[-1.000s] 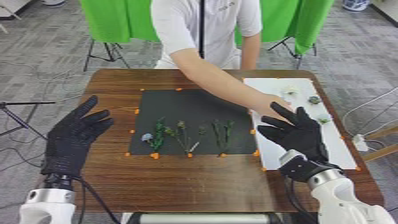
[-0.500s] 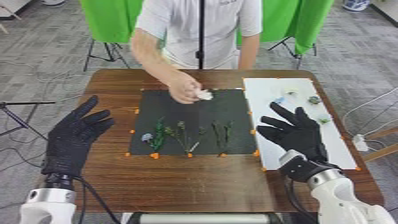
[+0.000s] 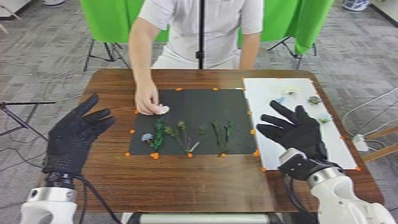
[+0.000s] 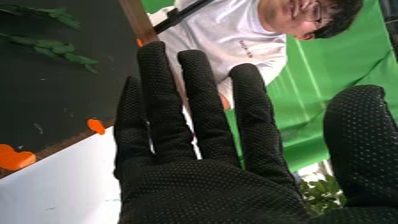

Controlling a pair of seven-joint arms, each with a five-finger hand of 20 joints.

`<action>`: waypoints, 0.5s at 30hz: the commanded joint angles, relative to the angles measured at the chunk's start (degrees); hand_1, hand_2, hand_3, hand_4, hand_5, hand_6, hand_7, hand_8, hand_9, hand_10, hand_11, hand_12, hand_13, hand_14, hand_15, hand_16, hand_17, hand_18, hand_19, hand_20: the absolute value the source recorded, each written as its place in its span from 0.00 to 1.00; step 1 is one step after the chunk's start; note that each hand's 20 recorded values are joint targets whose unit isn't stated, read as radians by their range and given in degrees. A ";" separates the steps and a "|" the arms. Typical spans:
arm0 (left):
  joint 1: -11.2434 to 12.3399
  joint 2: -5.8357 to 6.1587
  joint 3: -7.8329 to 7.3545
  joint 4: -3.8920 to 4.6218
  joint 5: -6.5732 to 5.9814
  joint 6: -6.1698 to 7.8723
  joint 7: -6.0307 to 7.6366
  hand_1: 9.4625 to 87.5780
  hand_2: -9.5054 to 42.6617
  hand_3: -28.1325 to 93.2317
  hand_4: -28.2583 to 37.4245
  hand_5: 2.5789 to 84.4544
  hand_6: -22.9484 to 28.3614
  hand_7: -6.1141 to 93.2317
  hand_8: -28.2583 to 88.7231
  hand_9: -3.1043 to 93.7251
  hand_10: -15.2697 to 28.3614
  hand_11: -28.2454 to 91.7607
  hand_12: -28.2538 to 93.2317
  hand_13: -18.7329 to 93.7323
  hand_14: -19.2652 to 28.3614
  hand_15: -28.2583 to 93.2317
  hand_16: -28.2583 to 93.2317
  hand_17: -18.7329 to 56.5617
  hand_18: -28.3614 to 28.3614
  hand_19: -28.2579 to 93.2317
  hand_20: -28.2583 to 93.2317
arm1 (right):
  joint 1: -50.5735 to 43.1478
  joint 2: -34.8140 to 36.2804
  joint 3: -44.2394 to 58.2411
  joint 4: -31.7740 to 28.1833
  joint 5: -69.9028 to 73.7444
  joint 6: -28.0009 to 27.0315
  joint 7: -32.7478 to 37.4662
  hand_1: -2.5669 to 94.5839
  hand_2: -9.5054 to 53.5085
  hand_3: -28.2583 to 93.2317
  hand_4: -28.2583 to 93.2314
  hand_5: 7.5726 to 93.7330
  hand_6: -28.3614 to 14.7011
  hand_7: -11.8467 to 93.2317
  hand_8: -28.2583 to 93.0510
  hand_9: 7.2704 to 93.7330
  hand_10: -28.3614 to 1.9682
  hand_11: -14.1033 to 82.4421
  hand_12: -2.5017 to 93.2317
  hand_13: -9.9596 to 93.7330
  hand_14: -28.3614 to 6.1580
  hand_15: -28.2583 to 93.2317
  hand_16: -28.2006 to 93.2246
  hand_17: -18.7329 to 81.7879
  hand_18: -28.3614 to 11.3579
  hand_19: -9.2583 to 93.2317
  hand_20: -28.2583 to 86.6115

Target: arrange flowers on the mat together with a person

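Well, a person's bare hand [image 3: 147,100] holds a pale, ruffled flower [image 3: 161,109] at the flat black mat [image 3: 206,106]; the robot's black-fabric-gloved left hand [image 3: 71,140] and right hand [image 3: 298,134] spread loosely, empty.

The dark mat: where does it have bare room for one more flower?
Bare room is at the far right of the dark mat, between the white flower by the person's hand and the white sheet, beyond the green stems. Crowded: the near left and middle, where the stems lie.
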 commanded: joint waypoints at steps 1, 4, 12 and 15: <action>0.09 0.02 0.21 0.24 -0.39 0.69 -0.24 0.18 0.33 0.84 0.09 0.47 0.63 0.12 0.19 0.46 0.84 0.44 0.34 0.45 0.99 0.67 0.18 0.21 0.99 0.74 0.32 | -0.30 -0.38 -0.06 -0.04 -0.19 -0.71 -0.11 0.21 0.32 0.82 0.01 0.44 0.67 0.24 0.12 0.52 0.40 0.32 0.17 0.50 0.30 0.55 0.33 0.25 0.21 0.54 0.43; -0.01 0.06 0.30 0.26 -0.38 0.79 -0.14 0.18 0.33 0.84 0.09 0.46 0.63 0.12 0.19 0.46 0.84 0.44 0.34 0.45 0.99 0.67 0.18 0.21 0.99 0.74 0.32 | -0.21 -0.41 0.01 0.02 -0.09 -0.63 -0.03 0.21 0.32 0.82 0.01 0.44 0.67 0.24 0.13 0.52 0.40 0.32 0.17 0.50 0.30 0.55 0.33 0.25 0.21 0.54 0.43; 0.10 -0.20 0.26 0.22 -0.19 0.68 -0.50 0.18 0.33 0.85 0.09 0.47 0.63 0.12 0.19 0.46 0.84 0.44 0.34 0.45 0.99 0.67 0.18 0.21 0.99 0.74 0.32 | -0.71 -0.63 0.48 0.05 -0.92 -0.88 0.45 0.21 0.32 0.82 0.01 0.44 0.67 0.24 0.12 0.52 0.40 0.32 0.17 0.50 0.30 0.55 0.33 0.25 0.21 0.54 0.43; 0.09 -0.12 0.34 0.21 -0.27 0.82 -0.43 0.18 0.33 0.85 0.09 0.46 0.63 0.12 0.19 0.46 0.84 0.44 0.34 0.45 0.99 0.67 0.18 0.21 0.99 0.74 0.32 | -0.75 -0.57 0.45 -0.06 -1.34 -0.67 0.18 0.21 0.32 0.82 0.01 0.45 0.67 0.24 0.12 0.53 0.40 0.32 0.17 0.50 0.30 0.55 0.33 0.25 0.21 0.54 0.43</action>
